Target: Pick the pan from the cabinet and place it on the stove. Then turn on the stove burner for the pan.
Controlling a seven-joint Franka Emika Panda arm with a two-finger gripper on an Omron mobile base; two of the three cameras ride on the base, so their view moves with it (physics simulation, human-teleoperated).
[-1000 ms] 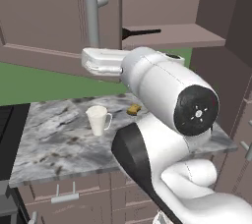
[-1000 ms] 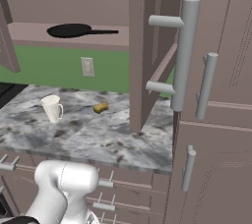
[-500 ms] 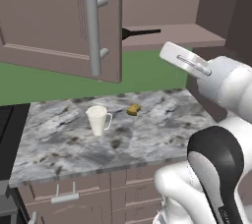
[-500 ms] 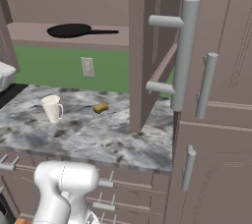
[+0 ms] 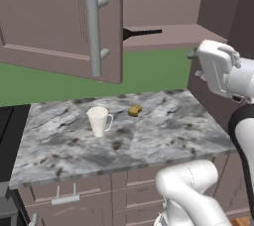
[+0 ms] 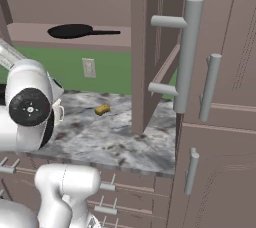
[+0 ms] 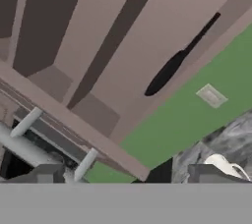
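The black pan [image 6: 75, 31] lies flat on the bottom shelf of the open cabinet [image 6: 60, 2], its thin handle pointing right. In the hand view the pan [image 7: 166, 74] is a dark oval well ahead of my gripper [image 7: 128, 179]. The two fingertips [image 7: 45, 174] stand far apart with nothing between them, so the gripper is open. The left base view has only the pan's handle [image 5: 144, 32] past the door's edge, and my white hand [image 5: 216, 66] hangs to its right, below shelf height. At the far left is the black edge of the stove [image 5: 7, 141].
The left cabinet door [image 5: 59, 22] and the right one [image 6: 150, 47] stand swung out over the counter, bar handles outward. A white mug [image 5: 99, 121] and a small yellow sponge [image 5: 135, 110] sit on the marble counter [image 5: 149, 141]. A wall outlet [image 6: 89, 67] is below the shelf.
My hand has left the left door's handle and swung to the right of the opening. The arm's elbow has come into the right base view. The pan has not moved.
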